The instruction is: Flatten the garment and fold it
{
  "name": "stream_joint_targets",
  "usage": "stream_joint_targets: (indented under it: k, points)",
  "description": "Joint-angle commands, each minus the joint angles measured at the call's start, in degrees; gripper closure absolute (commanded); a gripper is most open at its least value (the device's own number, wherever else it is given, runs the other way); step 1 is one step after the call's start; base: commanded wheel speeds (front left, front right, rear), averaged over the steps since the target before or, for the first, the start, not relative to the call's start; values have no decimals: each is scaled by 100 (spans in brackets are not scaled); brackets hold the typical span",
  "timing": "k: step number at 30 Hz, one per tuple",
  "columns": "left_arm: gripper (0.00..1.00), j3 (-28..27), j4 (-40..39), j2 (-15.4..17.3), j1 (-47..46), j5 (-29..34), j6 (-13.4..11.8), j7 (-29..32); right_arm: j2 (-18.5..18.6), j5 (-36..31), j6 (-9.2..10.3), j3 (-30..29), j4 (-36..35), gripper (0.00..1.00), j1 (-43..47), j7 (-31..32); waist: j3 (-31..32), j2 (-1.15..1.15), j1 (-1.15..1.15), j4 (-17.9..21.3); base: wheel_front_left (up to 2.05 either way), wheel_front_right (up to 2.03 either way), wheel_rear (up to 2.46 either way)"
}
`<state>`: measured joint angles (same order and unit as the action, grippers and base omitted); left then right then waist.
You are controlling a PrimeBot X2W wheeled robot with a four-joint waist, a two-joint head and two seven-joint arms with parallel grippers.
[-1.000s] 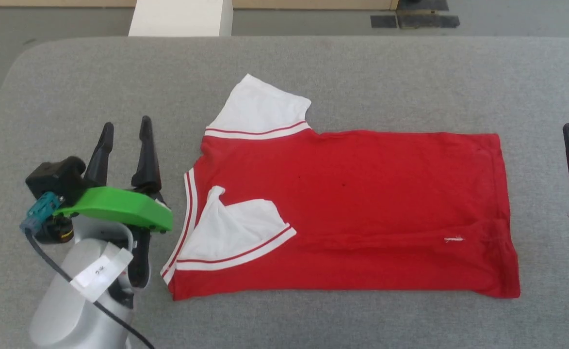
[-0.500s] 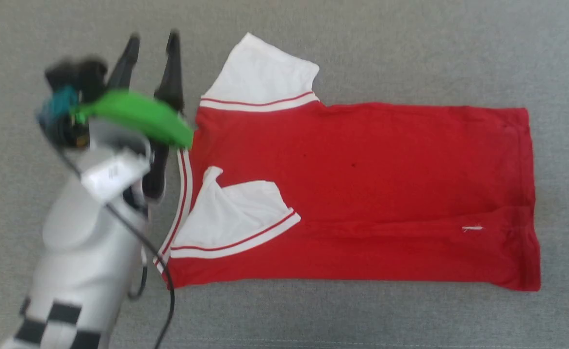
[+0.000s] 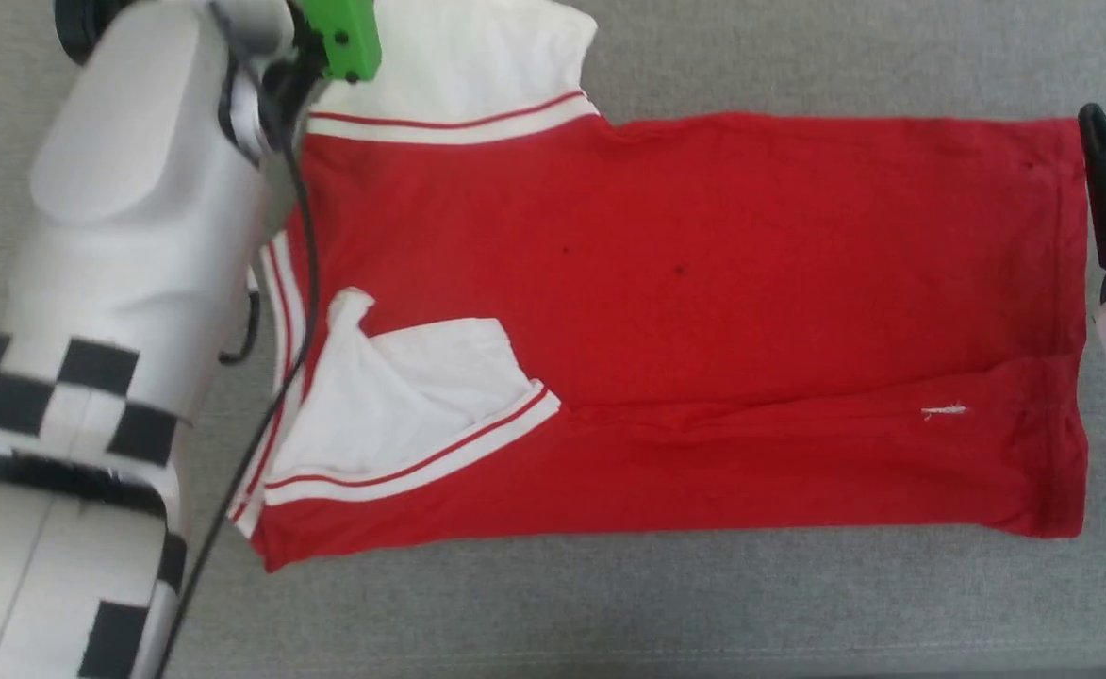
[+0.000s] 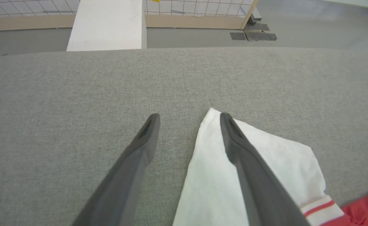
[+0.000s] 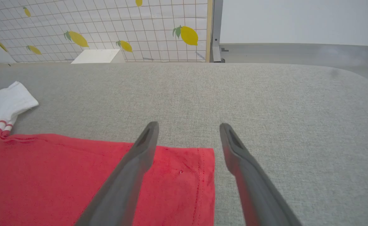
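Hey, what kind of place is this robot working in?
Probably an indoor robot test room: a grey fabric-covered table, a white grid-patterned panel printed with yellow lemons, and a bare grey floor.

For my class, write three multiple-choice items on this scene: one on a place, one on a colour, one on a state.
1. In the right wrist view, the garment has its hem corner: A between the fingers of the right gripper; B left of both; C right of both.
2. The garment's body is: A blue; B red; C green.
3. The left gripper is: A shut on cloth; B shut empty; C open.
Key: 1 A, the red corner shows in the gap; 2 B, its main cloth is red; 3 C, its fingers stand apart.
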<state>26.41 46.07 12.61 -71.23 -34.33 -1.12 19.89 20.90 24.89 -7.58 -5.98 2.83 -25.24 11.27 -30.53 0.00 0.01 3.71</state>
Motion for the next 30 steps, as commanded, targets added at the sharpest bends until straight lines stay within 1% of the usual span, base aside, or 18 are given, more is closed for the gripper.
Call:
stream_joint_targets:
  k: [1,7,11,13,14,15,17,21,25,28,30]
  points:
    - [0,82,130,-16,-267,68,-65,277,-23,67,9,13,-29,0,-110,-3,-415,0,-1,287,0,0,0]
    - [0,435,566,-55,-851,265,-156,1385,-43,150,9,-10,-99,0,-100,-79,-722,0,-1,456,0,0,0]
    - [0,657,820,-21,-991,440,-366,1996,-25,193,9,-61,-110,0,-77,-134,-828,0,-1,525,0,0,0]
    - [0,700,935,-49,-975,432,-463,2313,-28,202,9,-90,-108,0,-73,-159,-850,0,-1,535,0,0,0]
    - [0,708,982,-82,-948,393,-472,2495,-30,201,9,-101,-107,0,-70,-168,-854,0,-1,536,0,0,0]
    - [40,687,1005,-124,-923,326,-496,2666,-36,200,9,-126,-106,0,-68,-181,-860,0,-1,533,0,0,0]
    - [100,687,993,-163,-900,260,-487,2877,-37,201,9,-161,-106,0,-70,-189,-871,0,-1,518,0,0,0]
    - [100,672,835,-209,-841,147,-425,3018,0,176,9,-241,-130,0,-123,-164,-825,0,-1,458,0,0,0]
    - [100,576,607,-259,-787,-20,-339,2961,115,123,9,-286,-240,0,-254,34,-730,0,-1,402,0,0,0]
    - [100,530,433,-264,-765,-85,-321,2882,269,113,9,-202,-326,0,-458,489,-649,0,-1,374,0,0,0]
    - [100,489,329,-265,-748,-140,-322,2857,457,90,9,17,-332,0,-636,1059,-599,0,-1,373,0,0,0]
